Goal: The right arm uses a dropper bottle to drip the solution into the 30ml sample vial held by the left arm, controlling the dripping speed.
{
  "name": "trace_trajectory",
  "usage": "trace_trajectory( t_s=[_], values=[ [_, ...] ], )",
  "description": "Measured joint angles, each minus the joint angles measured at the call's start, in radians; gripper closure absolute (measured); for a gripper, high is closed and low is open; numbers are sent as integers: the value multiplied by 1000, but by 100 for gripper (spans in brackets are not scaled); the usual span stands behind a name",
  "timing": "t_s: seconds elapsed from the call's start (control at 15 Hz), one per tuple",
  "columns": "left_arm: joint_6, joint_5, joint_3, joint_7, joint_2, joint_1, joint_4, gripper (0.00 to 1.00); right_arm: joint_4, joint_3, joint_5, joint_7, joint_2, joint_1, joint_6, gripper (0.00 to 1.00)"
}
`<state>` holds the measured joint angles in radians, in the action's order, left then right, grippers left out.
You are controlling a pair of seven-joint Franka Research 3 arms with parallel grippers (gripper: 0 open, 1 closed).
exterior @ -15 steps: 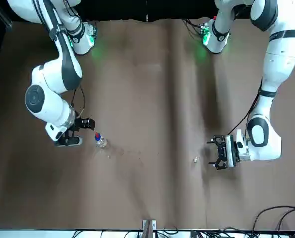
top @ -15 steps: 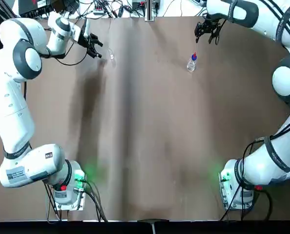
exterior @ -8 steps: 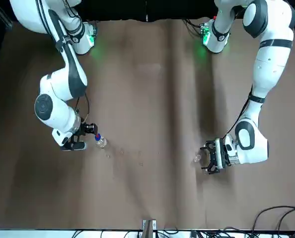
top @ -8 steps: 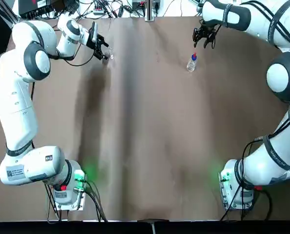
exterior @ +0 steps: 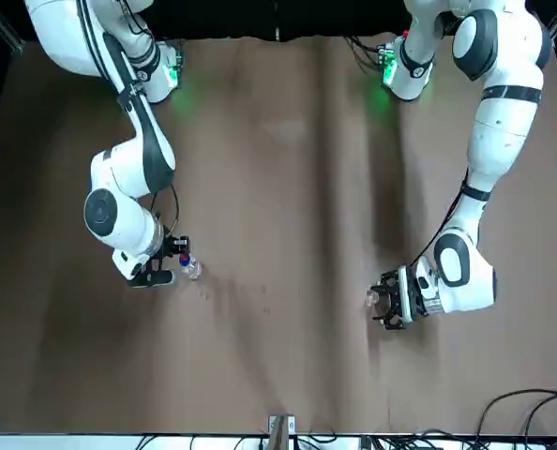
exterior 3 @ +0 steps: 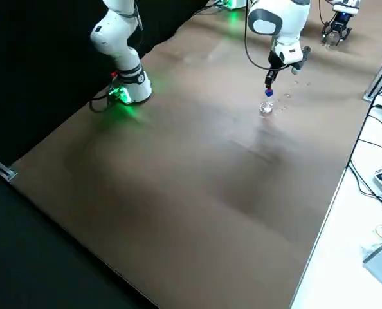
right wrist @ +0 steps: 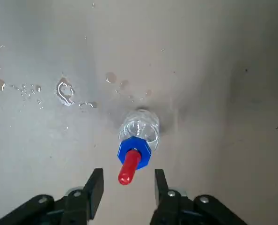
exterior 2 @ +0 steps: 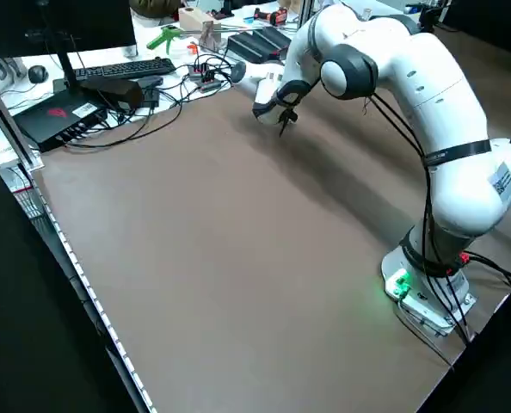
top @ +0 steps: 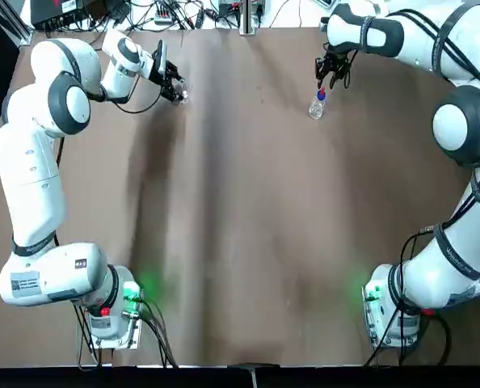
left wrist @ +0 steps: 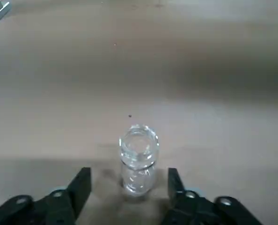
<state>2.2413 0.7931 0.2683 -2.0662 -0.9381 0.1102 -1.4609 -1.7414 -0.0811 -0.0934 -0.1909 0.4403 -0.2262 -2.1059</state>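
- I see the sample vial (left wrist: 139, 161) upright on the left of the desk (top: 248, 242); the left claw (left wrist: 128, 169) is spread wide before it, holding nothing.
- The dropper bottle (right wrist: 140, 125) stands on the right, its red dropper top (right wrist: 129, 167) up; the right claw (right wrist: 129, 171) is wide too, also empty.
- The vial looks like thin glass: light, stiff, easily cracked or tipped. I'd close gently on the middle of its wall, square on, leaving the mouth free for drops.
- The bottle seems light as well, with a smooth, round body that could slip or roll if nudged. Its blue collar (right wrist: 135, 146) looks like the firmer hold for lifting.
- The red top is probably the soft part; squeezing it hard would rush the drip, so it wants small, slow pressure.
- Wet spots (right wrist: 65, 90) lie near the bottle, so its glass may be damp and slick.
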Motion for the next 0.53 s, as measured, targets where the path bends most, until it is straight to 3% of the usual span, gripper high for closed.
trace_trajectory(
  t_s=[0.27, 0.33, 0.4, 0.53],
  values=[
    [0, 3, 4, 2, 0, -3, 8, 31, 0, 1, 0, 0, 8, 0, 0, 52],
    [0, 4, 6, 2, 0, -3, 11, 33, 0, 1, 1, 0, 10, 0, -2, 54],
    [0, 5, 7, 3, 0, -3, 12, 42, 0, 1, 1, 0, 12, 0, -7, 54],
    [0, 6, 15, 4, 0, -3, 12, 44, 0, 1, 1, 0, 16, 0, -15, 56]
  ],
)
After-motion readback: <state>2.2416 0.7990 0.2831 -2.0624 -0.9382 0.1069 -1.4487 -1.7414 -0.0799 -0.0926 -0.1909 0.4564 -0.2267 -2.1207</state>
